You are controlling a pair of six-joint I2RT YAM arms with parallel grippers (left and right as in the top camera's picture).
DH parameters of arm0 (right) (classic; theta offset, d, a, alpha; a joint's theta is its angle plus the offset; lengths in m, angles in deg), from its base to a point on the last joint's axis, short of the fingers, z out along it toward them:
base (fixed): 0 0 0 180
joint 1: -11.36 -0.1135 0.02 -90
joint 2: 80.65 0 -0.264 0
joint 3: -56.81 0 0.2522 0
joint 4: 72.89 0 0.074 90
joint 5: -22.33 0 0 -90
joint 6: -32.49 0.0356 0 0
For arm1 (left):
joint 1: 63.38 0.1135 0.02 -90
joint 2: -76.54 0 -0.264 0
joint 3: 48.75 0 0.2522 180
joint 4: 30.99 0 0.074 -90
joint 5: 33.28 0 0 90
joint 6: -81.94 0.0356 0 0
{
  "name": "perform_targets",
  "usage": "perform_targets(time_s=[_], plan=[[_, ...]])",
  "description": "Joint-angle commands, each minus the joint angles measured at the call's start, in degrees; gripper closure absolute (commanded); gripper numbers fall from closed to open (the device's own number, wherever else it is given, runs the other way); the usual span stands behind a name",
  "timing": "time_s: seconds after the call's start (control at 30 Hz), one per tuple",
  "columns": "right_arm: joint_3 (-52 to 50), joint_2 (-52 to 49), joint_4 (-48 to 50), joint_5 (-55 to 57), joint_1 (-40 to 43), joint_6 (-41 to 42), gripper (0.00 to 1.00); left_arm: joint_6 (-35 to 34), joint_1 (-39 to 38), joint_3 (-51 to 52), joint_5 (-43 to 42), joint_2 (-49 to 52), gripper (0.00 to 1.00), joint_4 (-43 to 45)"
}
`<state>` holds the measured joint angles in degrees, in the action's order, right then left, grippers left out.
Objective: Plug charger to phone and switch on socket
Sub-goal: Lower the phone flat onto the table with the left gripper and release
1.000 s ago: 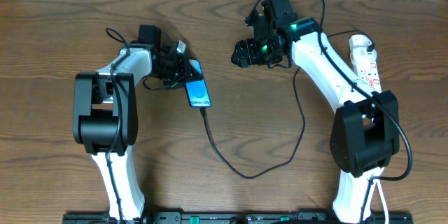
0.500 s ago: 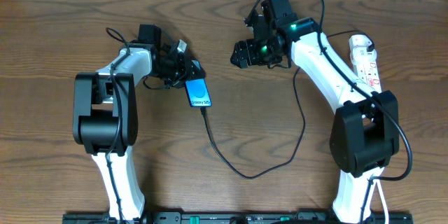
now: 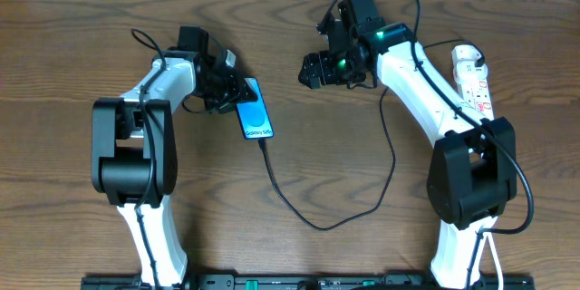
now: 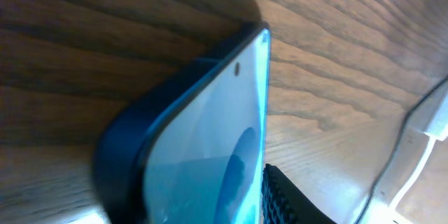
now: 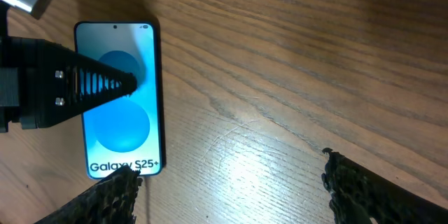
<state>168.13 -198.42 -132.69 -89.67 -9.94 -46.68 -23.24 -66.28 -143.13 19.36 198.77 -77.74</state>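
Wooden bench: charger apparently plugged into phone; left tool over phone, grip unclear; right tool wide open, empty.

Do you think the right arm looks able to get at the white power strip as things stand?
Probably yes: the power strip lies uncovered close beside that arm, and the right claw is open and empty, though it must fold back.

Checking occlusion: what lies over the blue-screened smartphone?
A black ridged finger of the left gripper crosses the blue-screened smartphone's upper screen. The screen beneath it is covered; contact cannot be told.
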Motion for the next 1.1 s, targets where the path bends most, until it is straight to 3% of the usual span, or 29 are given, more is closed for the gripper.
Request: perform_targets(time_s=[0.0,0.4,0.63,0.83,1.07], plan=[[0.98,-0.2,-0.13,0.7,-0.17,-0.87,0.16,0.35,0.35,1.64,13.44,3.26,0.64,-0.83],[0.98,-0.2,-0.15,0.72,-0.17,-0.87,0.16,0.37,0.35,1.64,21.51,3.26,0.64,-2.78],[0.98,-0.2,-0.15,0.7,-0.17,-0.9,0.16,0.42,0.37,0.87,22.05,3.23,0.64,-3.52],[1.01,0.13,-1.55,0.66,0.09,-1.97,0.23,2.78,1.07,-5.9,23.3,0.31,0.64,-11.98],[1.01,2.47,-3.34,0.68,1.05,-3.1,0.33,2.64,1.2,-11.13,24.44,-10.32,0.64,-17.33]])
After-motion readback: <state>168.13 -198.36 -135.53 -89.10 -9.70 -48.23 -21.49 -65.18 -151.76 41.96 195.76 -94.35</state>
